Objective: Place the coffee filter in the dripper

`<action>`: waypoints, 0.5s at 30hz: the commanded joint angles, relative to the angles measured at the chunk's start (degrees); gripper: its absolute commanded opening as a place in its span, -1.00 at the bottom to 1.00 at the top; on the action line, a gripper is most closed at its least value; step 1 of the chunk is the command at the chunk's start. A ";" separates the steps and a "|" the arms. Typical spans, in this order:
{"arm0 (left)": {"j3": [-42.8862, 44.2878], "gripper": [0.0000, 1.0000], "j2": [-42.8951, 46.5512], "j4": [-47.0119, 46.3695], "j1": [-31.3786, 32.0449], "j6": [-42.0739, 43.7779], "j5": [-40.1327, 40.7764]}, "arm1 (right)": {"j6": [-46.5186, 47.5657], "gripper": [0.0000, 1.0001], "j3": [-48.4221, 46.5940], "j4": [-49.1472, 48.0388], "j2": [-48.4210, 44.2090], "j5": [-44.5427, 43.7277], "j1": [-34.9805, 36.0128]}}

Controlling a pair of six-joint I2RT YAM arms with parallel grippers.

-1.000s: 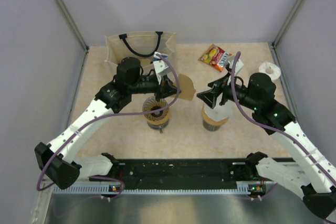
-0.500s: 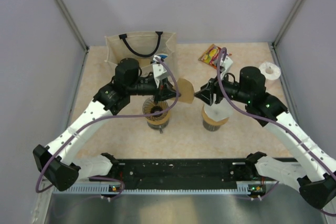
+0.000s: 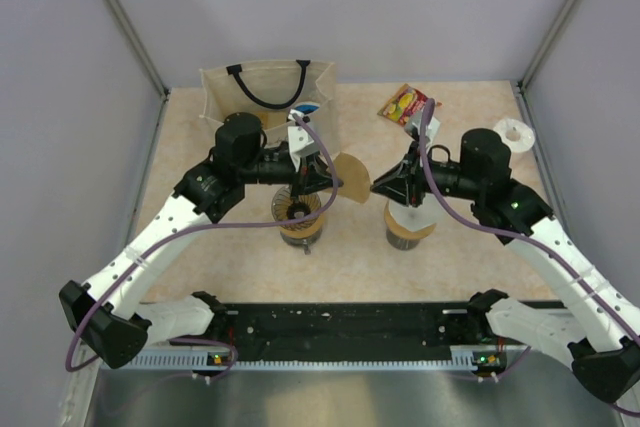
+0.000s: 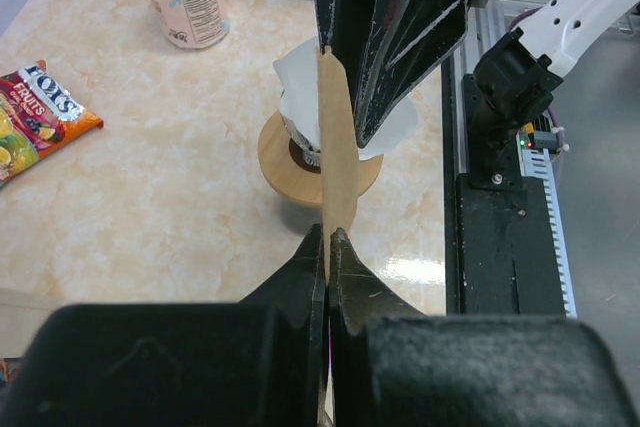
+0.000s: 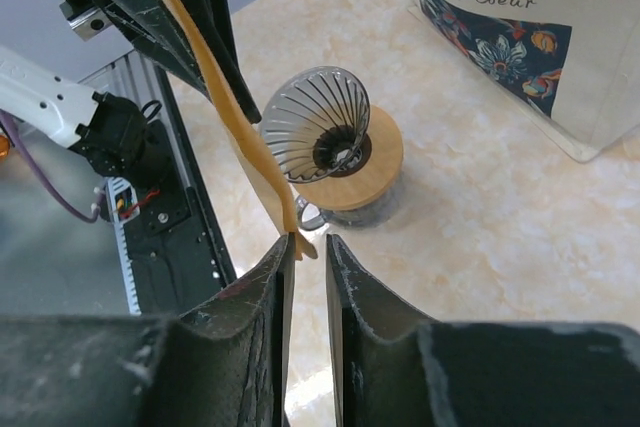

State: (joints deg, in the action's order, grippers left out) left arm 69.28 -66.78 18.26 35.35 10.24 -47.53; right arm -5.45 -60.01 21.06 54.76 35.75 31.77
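The brown coffee filter (image 3: 351, 178) hangs in the air between both arms, seen edge-on in the left wrist view (image 4: 334, 147). My left gripper (image 3: 327, 180) is shut on its left edge (image 4: 328, 239). My right gripper (image 3: 374, 186) is at the filter's other edge. There its jaws (image 5: 308, 243) stand a narrow gap apart, with the filter's tip (image 5: 215, 77) touching the left finger. The dripper (image 3: 298, 210), a dark ribbed cone (image 5: 318, 133) in a tan ring, sits on a glass cup below the left gripper.
A white cone on a wooden ring (image 3: 409, 223) stands under the right arm (image 4: 300, 152). A cream tote bag (image 3: 265, 93) stands at the back left. A snack packet (image 3: 408, 105) and a paper roll (image 3: 515, 133) lie at the back right. A black rail (image 3: 340, 323) runs along the near edge.
My right gripper has moved left up to the filter's free edge and its jaws have narrowed a lot. The left gripper has kept its hold on the filter, nearly still.
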 commanded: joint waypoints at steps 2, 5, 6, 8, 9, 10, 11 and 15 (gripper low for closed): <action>0.25 -1.00 0.69 -0.77 0.07 0.31 -0.55 | 1.06 -0.67 -1.78 -0.85 -0.62 2.48 0.49; 0.25 -1.00 0.78 -1.30 0.24 -0.13 -0.81 | 0.97 -0.81 -1.60 -1.11 -0.53 3.71 0.49; 0.16 -1.00 0.69 -1.47 0.07 -0.13 -0.90 | 0.97 -0.84 -1.78 -1.28 -0.27 4.32 0.57; 0.07 -1.00 0.52 -2.35 0.07 -1.01 -0.38 | 0.71 -0.94 -1.69 -1.81 0.17 5.99 0.49; 0.16 -1.00 0.43 -2.61 0.15 -1.45 -0.02 | 0.71 -1.00 -1.78 -2.07 0.34 6.87 0.49; 0.25 -1.00 0.25 -2.79 0.15 -1.89 0.76 | 0.62 -1.00 -1.87 -2.16 0.52 7.66 0.49; 0.33 -1.00 0.16 -3.05 0.15 -2.33 1.38 | 0.62 -1.00 -2.04 -2.25 0.61 8.19 0.57; 0.33 -1.00 -0.28 -4.19 0.16 -4.17 4.89 | -0.96 -1.00 -2.04 -2.43 0.34 5.65 0.40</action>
State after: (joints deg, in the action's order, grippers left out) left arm 69.28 -66.94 17.87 35.35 8.51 -45.87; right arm -5.69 -60.01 20.93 55.13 40.99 31.77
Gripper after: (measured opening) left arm 0.012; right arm 0.004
